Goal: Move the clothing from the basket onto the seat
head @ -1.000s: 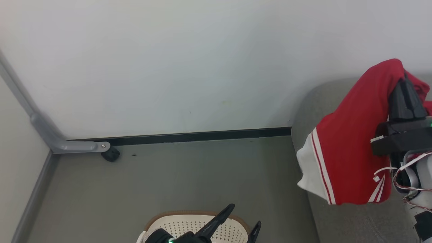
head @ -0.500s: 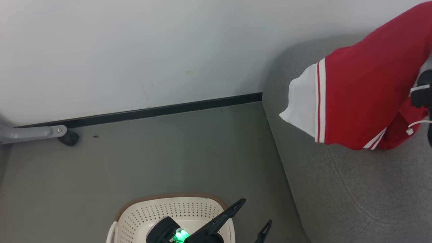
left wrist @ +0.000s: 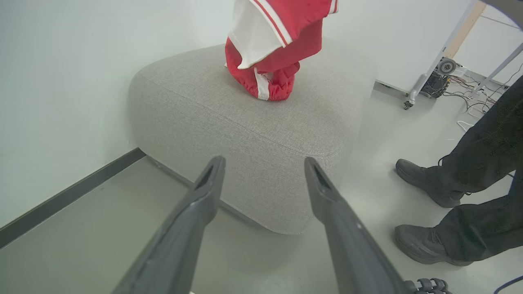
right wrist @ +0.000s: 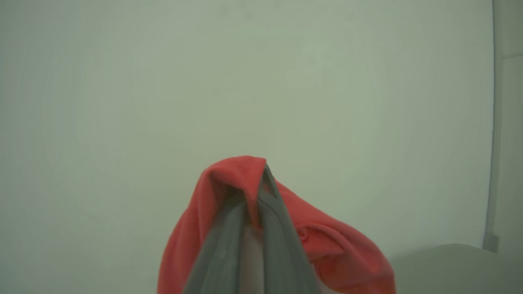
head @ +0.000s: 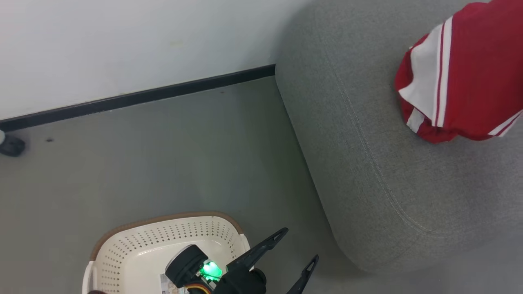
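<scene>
Red clothing (head: 474,77), one piece, gripped by right pincer (right wrist: 256,190); left pincer (left wrist: 263,163) agape; one basket (head: 126,249).

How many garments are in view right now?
1. The red garment hangs from the right gripper, its lower end bunched on the seat. The basket shows no clothing in its visible part, though the left gripper covers some of it.
</scene>
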Available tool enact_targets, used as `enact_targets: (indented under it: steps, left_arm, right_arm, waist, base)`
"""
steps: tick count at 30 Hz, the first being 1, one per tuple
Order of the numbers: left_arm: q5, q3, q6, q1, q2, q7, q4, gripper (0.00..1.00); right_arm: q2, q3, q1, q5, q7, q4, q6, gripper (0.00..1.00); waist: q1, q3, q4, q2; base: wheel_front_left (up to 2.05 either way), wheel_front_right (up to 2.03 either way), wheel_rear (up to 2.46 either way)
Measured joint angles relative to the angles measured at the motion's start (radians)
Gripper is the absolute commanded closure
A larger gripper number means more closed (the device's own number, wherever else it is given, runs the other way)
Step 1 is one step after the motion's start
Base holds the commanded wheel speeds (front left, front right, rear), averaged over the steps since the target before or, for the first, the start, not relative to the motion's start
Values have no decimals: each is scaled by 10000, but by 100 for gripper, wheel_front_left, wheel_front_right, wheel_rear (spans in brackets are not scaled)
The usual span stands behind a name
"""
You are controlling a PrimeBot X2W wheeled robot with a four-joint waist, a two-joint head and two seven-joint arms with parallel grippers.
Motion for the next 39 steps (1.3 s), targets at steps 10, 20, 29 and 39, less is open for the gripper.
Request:
enact_targets:
  steps: [10,20,29,39]
  left_arm:
    - [96,-207,-171,-339,288,491,-263,0]
    - [372,-351,-337,-801,575,1045,-535,0]
    - [458,-385,-347,-1157,706,1335,-715,0]
    - [571,-422,-422,-1401,777,1469,-884,0]
  right_arm:
    - [-115,-334,-706,173,-40,765,13,100]
    - [-385,-978,-790,546,-73,1622,92,100]
    - [-343,-1078,-1382,581,-73,2038,251,100]
    - [-280,-1032,-2012,738,-75,3181,608,100]
  waist:
    - [0,804,-929,0]
    - [0,1945,-1528,0]
    - [1,2873,-1556,1]
    - [-1,3639,-1197,0]
  base:
    - [0,0,0]
    - [0,0,0]
    - [0,0,0]
    - [0,0,0]
